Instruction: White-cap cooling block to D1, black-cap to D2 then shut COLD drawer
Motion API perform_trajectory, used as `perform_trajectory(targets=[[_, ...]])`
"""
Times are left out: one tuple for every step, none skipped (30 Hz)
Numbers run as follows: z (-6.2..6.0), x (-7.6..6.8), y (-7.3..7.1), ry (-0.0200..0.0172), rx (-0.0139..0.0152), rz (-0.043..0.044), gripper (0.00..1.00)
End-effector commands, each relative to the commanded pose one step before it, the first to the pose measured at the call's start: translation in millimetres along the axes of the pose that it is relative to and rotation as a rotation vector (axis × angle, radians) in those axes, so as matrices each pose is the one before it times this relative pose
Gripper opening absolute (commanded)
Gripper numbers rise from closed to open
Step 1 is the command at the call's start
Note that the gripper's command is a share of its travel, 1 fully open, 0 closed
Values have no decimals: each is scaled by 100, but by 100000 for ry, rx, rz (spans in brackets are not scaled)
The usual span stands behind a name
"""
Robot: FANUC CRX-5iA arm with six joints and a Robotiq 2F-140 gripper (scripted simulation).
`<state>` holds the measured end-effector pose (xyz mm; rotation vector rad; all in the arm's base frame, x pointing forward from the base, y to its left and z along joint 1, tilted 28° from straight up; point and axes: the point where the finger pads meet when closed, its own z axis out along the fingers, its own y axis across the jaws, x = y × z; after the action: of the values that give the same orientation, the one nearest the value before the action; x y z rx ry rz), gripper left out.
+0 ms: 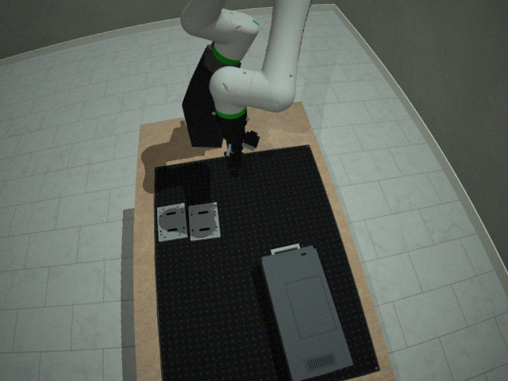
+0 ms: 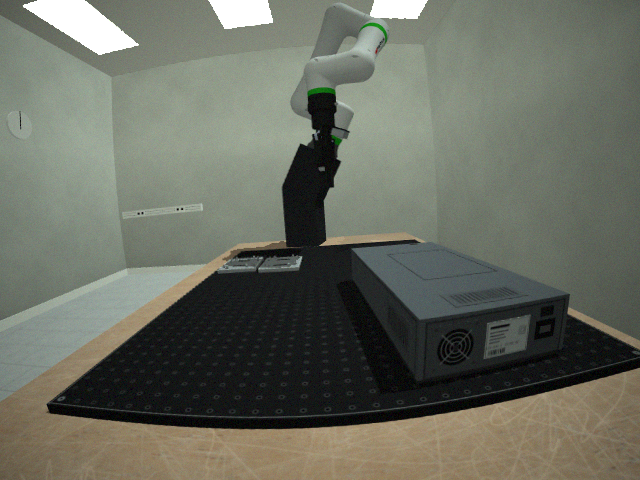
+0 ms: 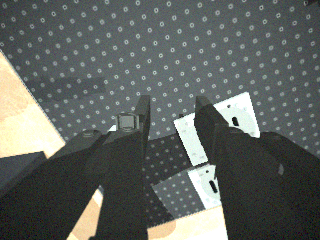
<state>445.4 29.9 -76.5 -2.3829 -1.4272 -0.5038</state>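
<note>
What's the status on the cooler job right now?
Gripper partly closed, holding nothing, high over the deck's far end. Cooler COLD drawer shut, blocks not visible. Both slot plates bare.

A tan wooden table (image 2: 320,454) carried a black perforated breadboard deck (image 1: 242,262). On the deck stood a grey box-shaped cooler (image 1: 305,315) at near right, and two white slot plates (image 1: 188,221), side by side, at far left.
</note>
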Motion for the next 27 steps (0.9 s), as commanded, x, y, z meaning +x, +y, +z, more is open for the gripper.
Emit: perform_trajectory(targets=[[-61, 4, 76, 1082, -84, -14857, 34], [0, 0, 0, 0, 0, -2667, 34], [0, 0, 0, 0, 0, -2667, 34], [0, 0, 0, 0, 0, -2667, 34], [0, 0, 0, 0, 0, 0, 34], [0, 0, 0, 0, 0, 0, 34], [0, -2, 0, 1, 0, -2667, 34], [0, 0, 0, 0, 0, -2667, 34], [0, 0, 0, 0, 0, -2667, 34], [0, 0, 0, 0, 0, -2667, 34], [0, 0, 0, 0, 0, -2667, 34], [0, 0, 0, 0, 0, -2667, 34], [0, 0, 0, 0, 0, -2667, 34], [0, 0, 0, 0, 0, -2667, 34], [0, 0, 0, 0, 0, -2667, 34], [0, 0, 0, 0, 0, -2495, 34], [0, -1, 0, 0, 0, 0, 34], [0, -1, 0, 0, 0, 0, 34], [0, -1, 0, 0, 0, 0, 34], [0, -1, 0, 0, 0, 0, 34], [0, -1, 0, 0, 0, 0, 34], [0, 0, 0, 0, 0, 0, 34], [0, 0, 0, 0, 0, 0, 34], [0, -1, 0, 1, 0, 0, 34], [-2, 7, 2, -5, 0, 2, 34], [1, -3, -1, 2, 0, -1, 34], [0, -2, 0, 1, 0, 0, 34]])
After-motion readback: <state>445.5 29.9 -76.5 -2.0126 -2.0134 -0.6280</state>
